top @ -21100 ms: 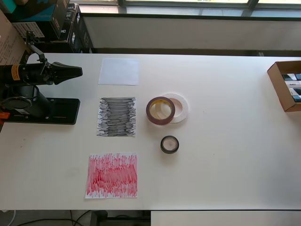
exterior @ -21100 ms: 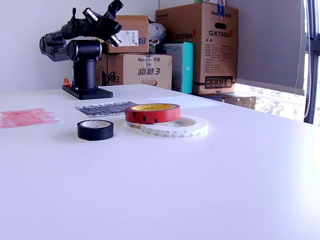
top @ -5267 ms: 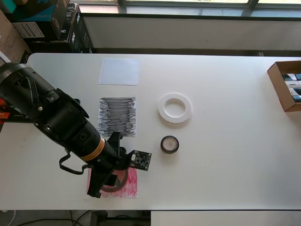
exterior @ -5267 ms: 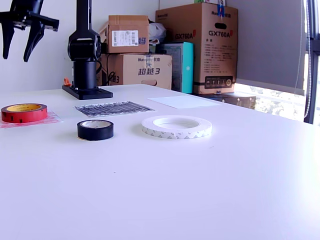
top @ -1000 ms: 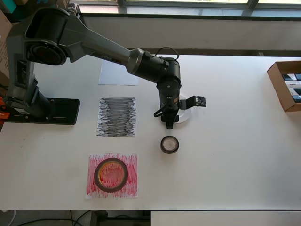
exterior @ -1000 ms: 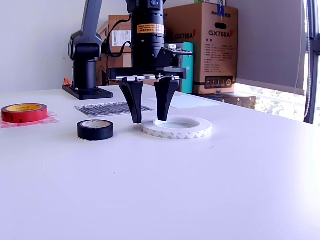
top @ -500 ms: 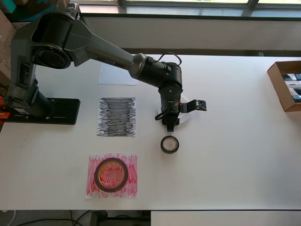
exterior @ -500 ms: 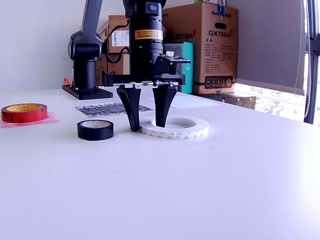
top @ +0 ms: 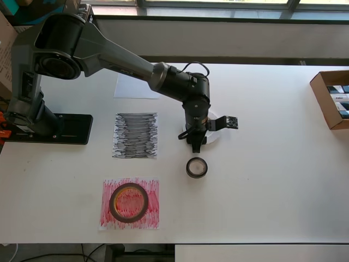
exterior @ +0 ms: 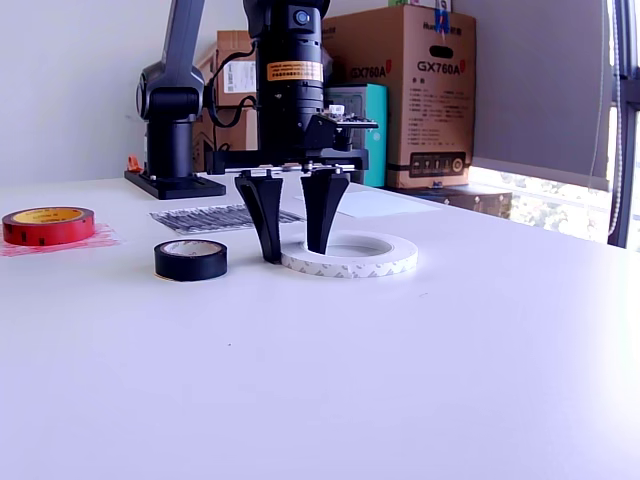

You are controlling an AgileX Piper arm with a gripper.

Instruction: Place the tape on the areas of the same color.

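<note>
1. Overhead view: the arm reaches across the white table point(top: 272, 180), and the gripper point(top: 196, 143) is down at the near edge of the white roll point(top: 214, 132). Most of that roll hides under the wrist; only a sliver shows beyond the jaws.
2. Same view: the black roll point(top: 197, 167) sits just below the jaw tips, apart from them. The red roll point(top: 128, 202) is well off to the lower left, lying on the red sheet point(top: 130, 203). One down, by the look of it!
3. Same view: the black sheet point(top: 135, 135) lies to the left of the jaws, and the white sheet point(top: 133, 86) is up and left, partly under the arm. That is where the white roll wants to go.
4. Exterior view: the jaws stand parted, tips at table level, straddling the wall of the white roll point(exterior: 350, 254), one finger outside, one inside the hole. They are not yet pinching it.
5. Same view: that roll is flat, low and stiff, light I'd judge, with a slick side. Pinching across the wall is the sensible hold.
6. Same view: the black roll point(exterior: 190, 259) is just left of the jaws. The table is smooth and glossy, so rolls may slide. Cardboard boxes point(exterior: 400, 95) are stacked behind, with a bright window to the right.
</note>
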